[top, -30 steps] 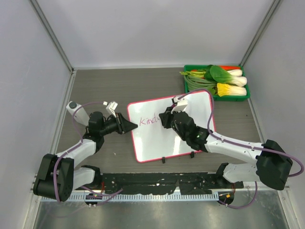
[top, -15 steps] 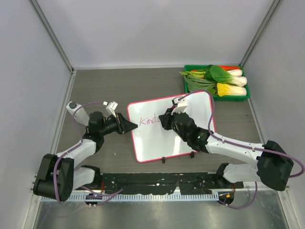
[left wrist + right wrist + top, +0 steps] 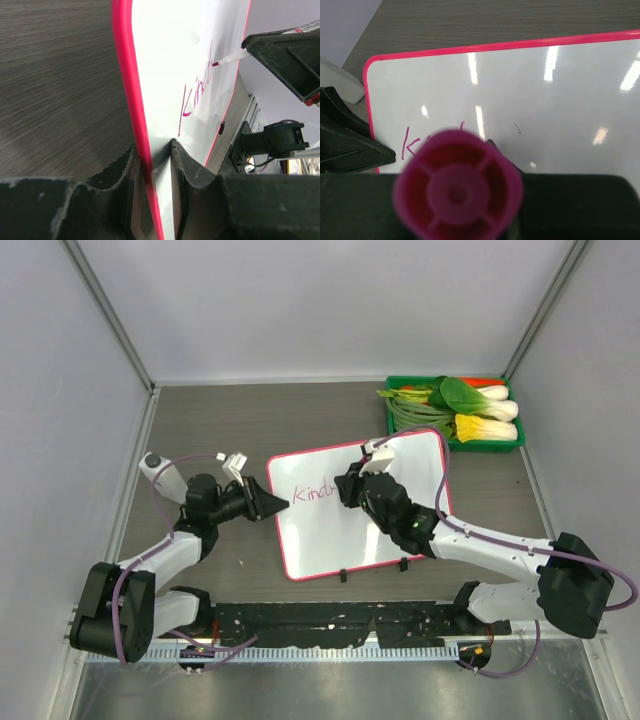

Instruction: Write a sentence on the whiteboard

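Since the earlier frame, the sentence (image 3: 312,493) has grown by a stroke past "Kind", near the far left corner of the whiteboard (image 3: 330,535). The marker (image 3: 227,59) tip touches the whiteboard at the last letter, pinched tight in the right gripper (image 3: 350,488). The left gripper (image 3: 152,145) clamps the whiteboard's left edge. A green tray (image 3: 480,446) lies beyond the whiteboard's far right corner.

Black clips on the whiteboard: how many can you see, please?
2, both on the near long edge of the whiteboard: left clip, right clip. The right arm may hide others.
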